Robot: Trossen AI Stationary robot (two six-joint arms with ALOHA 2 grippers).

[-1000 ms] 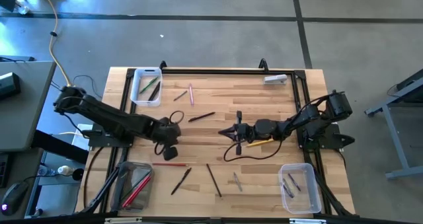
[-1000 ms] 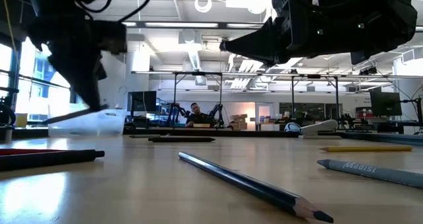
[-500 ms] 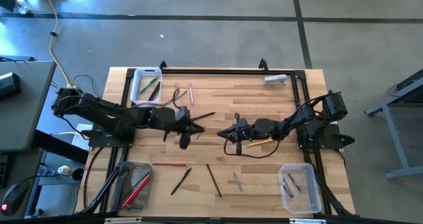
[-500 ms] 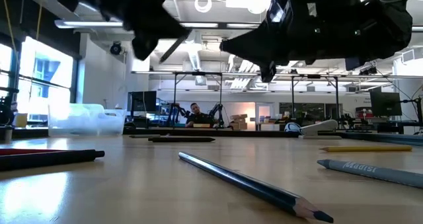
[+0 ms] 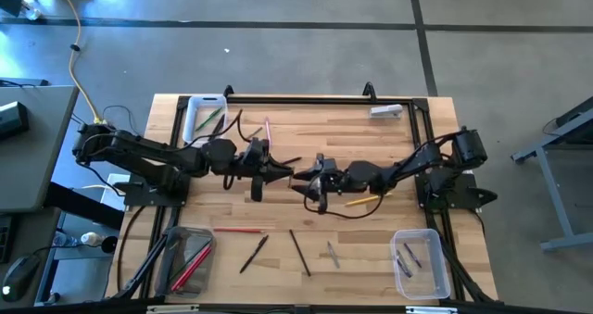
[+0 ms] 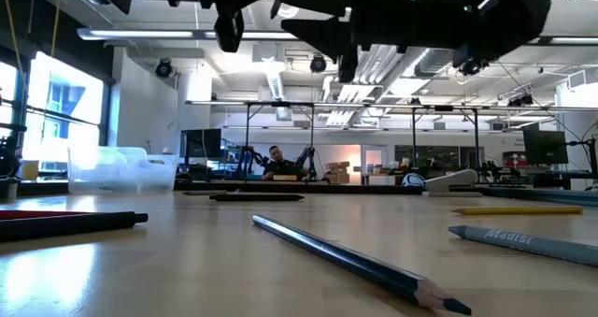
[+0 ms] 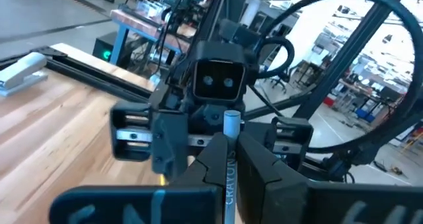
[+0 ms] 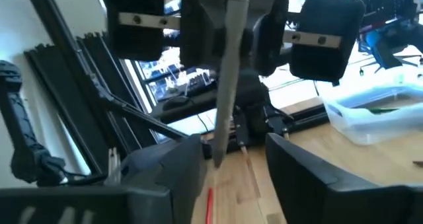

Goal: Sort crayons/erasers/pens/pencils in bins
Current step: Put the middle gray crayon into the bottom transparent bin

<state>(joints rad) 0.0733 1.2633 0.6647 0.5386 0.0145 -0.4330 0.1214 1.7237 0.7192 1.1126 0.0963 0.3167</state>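
My left gripper [image 5: 275, 169] hovers level over the middle of the table, shut on a grey crayon [image 7: 230, 127]. My right gripper [image 5: 302, 177] faces it, open. The crayon [image 8: 228, 85] juts toward the right gripper, and its free end [image 8: 219, 156] stands between that gripper's fingers [image 8: 173, 166] without touching them. Loose sticks lie on the table: a yellow pencil [image 5: 367, 200], a red one [image 5: 239, 230], black ones [image 5: 255, 252] and a pink one [image 5: 268, 131]. Three bins stand at the far left [image 5: 191, 129], near left [image 5: 170, 260] and near right [image 5: 443, 270]. My left gripper pinches the grey crayon's lettered shaft [image 7: 230, 179] between its two fingers. The fingers lie level, pointing toward the table's right side, and the crayon runs along them. Its free end [image 7: 231, 121] sticks out past the fingertips. The crayon is lifted clear of the table.
A white stapler-like thing [image 5: 386, 111] lies at the far right. A black frame [image 5: 306, 99] runs along the table's far edge. In the low view a dark pencil [image 6: 355, 261], a black pen [image 6: 70, 223] and a grey crayon [image 6: 523, 242] lie near the front.
My left gripper has risen and tipped from pointing down to level, swinging toward the table's right with the crayon held. My right gripper has moved toward the left arm, rolled, and opened around the crayon's free end.
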